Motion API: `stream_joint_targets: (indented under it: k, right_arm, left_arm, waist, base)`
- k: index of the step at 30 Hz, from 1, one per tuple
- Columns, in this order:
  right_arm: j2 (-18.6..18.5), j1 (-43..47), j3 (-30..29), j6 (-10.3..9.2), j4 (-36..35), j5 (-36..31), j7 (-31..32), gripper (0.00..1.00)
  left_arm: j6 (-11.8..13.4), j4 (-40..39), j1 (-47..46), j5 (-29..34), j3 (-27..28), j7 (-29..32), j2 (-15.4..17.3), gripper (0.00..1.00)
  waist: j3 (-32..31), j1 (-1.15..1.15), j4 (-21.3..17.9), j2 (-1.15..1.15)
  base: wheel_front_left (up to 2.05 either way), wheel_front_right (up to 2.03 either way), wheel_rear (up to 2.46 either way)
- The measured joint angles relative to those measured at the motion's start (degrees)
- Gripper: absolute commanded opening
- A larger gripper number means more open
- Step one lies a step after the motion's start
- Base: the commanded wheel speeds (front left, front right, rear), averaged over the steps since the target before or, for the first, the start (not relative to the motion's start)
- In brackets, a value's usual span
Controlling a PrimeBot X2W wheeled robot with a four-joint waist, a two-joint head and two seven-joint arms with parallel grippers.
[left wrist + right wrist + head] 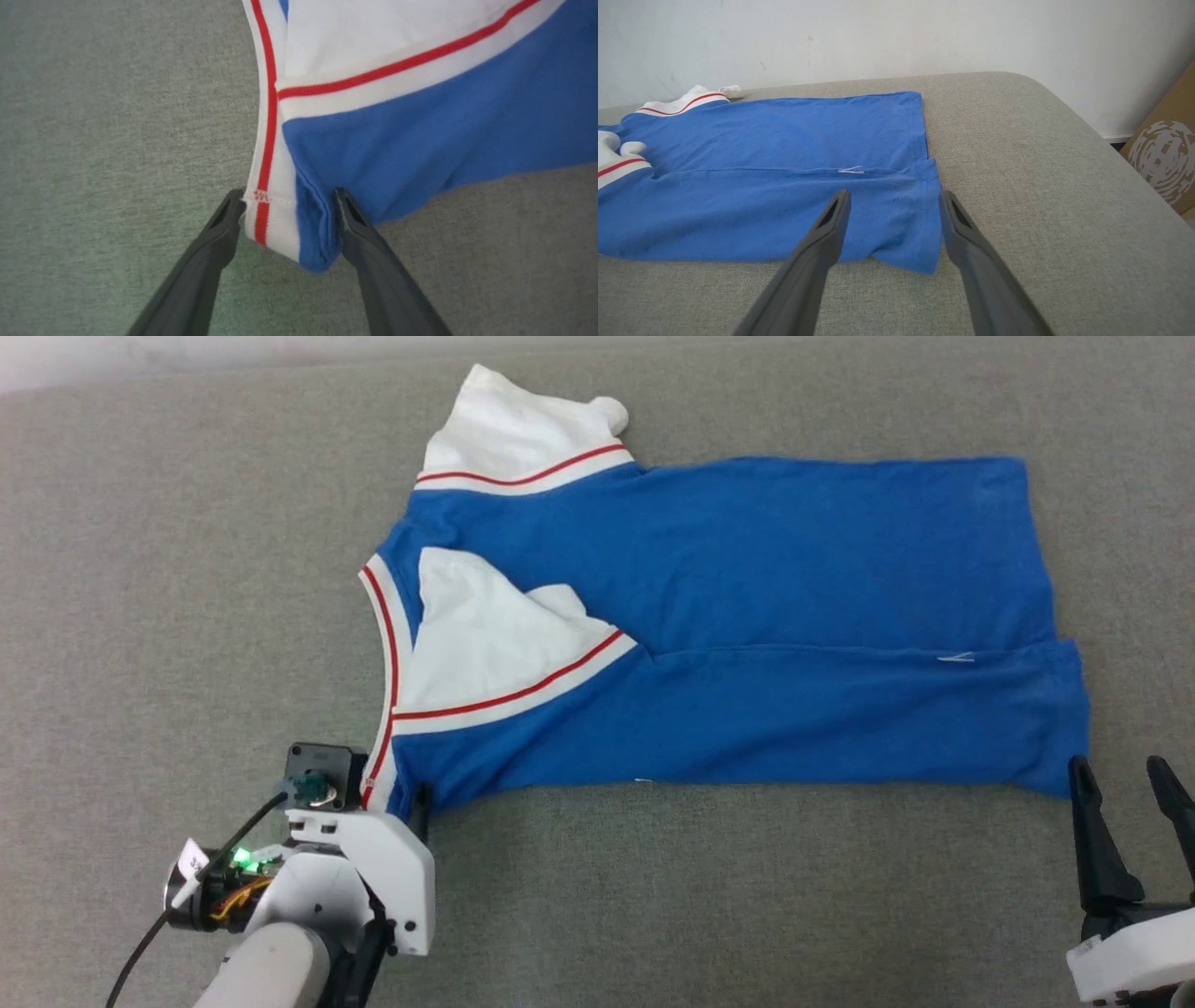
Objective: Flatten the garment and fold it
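fingers of the left gripper (288, 198) stand apart on either side of the near end of the collar (268, 219), with cloth between them but not pinched, so that hand reads as released; at the other end of the near edge the right gripper (894, 198) is likewise spread and grasping nothing, its tips just short of the near hem corner (924, 254); the left sits low and the right higher over the grey cushion (653, 896), where the garment (747, 569) lies sideways, collar to the robot's left and hem to its right; the nearest strip of the body looks folded lengthwise over the middle, its edge a straight crease (794, 653), with the near sleeve (476, 644) turned in on top of the blue; beyond that the far half lies flat and fairly smooth; farther on, the far sleeve (509, 429) sticks out past the body, unfolded and a little crumpled at its tip; behind the cushion are a pale wall (878, 37) and, off to one side, a cardboard box (1162, 154); my reading is that flattening is about done and the first lengthwise fold is in; left to do would be the far side with its sleeve, then a fold across from hem toward collar
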Motion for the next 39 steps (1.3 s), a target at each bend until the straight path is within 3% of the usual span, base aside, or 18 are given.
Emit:
stream_joint_targets:
  k: [7,8,9,16,25,37,38,39]
  right_arm:
    - [-1.2,-1.5,1.0,0.00,1.5,0.0,0.0,1.00]
    - [-1.5,-1.7,1.5,0.00,1.6,0.1,0.0,1.00]
    - [-1.9,-2.0,2.0,0.00,1.6,0.1,0.1,1.00]
    - [-6.4,-4.8,3.0,0.01,0.9,2.0,3.2,1.00]
    - [-12.0,-6.8,0.5,0.00,4.4,4.3,19.7,1.00]
    - [-11.9,-10.6,0.9,0.00,13.0,6.0,23.0,1.00]
    - [-11.6,-10.8,1.1,0.00,13.4,6.8,23.8,0.42]
    - [-11.2,-10.9,1.2,-0.01,13.6,7.9,24.6,0.00]
  left_arm:
    - [1.9,1.0,-1.1,-2.0,0.3,4.9,-0.8,1.00]
    - [1.9,1.0,-1.2,-2.5,0.5,5.3,-1.0,0.28]
    - [1.9,1.0,-1.2,-3.0,0.7,5.3,-1.1,0.00]
    - [1.3,1.4,-0.5,-4.9,1.1,2.6,-2.5,0.00]
    - [1.4,-1.3,2.6,-5.3,1.2,0.0,-3.1,0.00]
    - [1.9,-4.3,1.6,-5.1,0.5,-0.7,-3.5,0.00]
    - [2.0,-4.4,1.3,-5.0,0.5,-0.7,-3.5,0.00]
    - [2.0,-4.6,1.1,-5.0,0.5,-0.7,-3.6,0.00]
  waist:
    - [1.5,-0.01,-0.1,0.00]
    - [1.6,-0.01,-0.1,0.00]
    - [1.6,-0.01,-0.2,0.00]
    - [1.0,-0.01,-0.5,0.00]
    - [0.8,-0.01,0.2,0.00]
    - [5.0,-0.01,2.1,-0.01]
    - [5.4,-0.01,2.3,-0.01]
    - [5.7,-0.01,2.4,-0.01]
  base:
    - [0.00,0.00,0.00]
    - [0.00,0.00,0.00]
    - [0.00,0.00,0.00]
    - [0.00,0.00,0.00]
    - [0.00,0.00,0.00]
    - [0.00,0.00,0.00]
    - [0.00,0.00,0.00]
    - [0.00,0.00,0.00]
